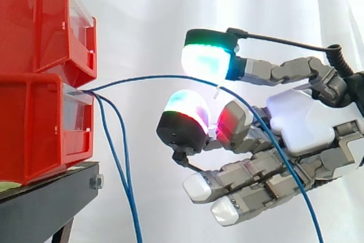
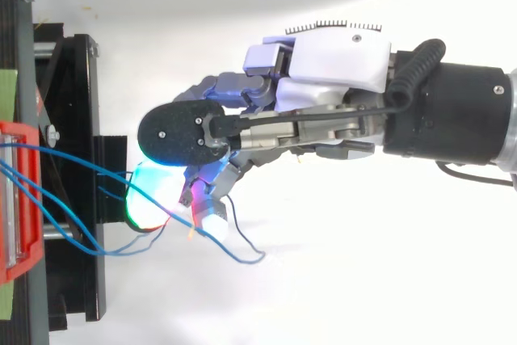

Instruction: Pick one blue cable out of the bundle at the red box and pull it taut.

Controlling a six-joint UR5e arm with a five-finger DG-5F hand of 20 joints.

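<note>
Bins [image 1: 34,83] are done in bright red, and the stand [image 1: 45,206] under them is plain black. A pale green strip [image 2: 6,90] is tucked in by the bins. Every loose cable [image 1: 170,76] by the bins is blue, no pattern. The hand [image 1: 301,120] is kept grey, with a glossy white palm shell. Pads [image 1: 207,58] are backed in black and lit up: green into white-cyan on the top one, cyan over red below it, red next to that, white lowest. The curtain [image 1: 170,4] is plain white.
</note>
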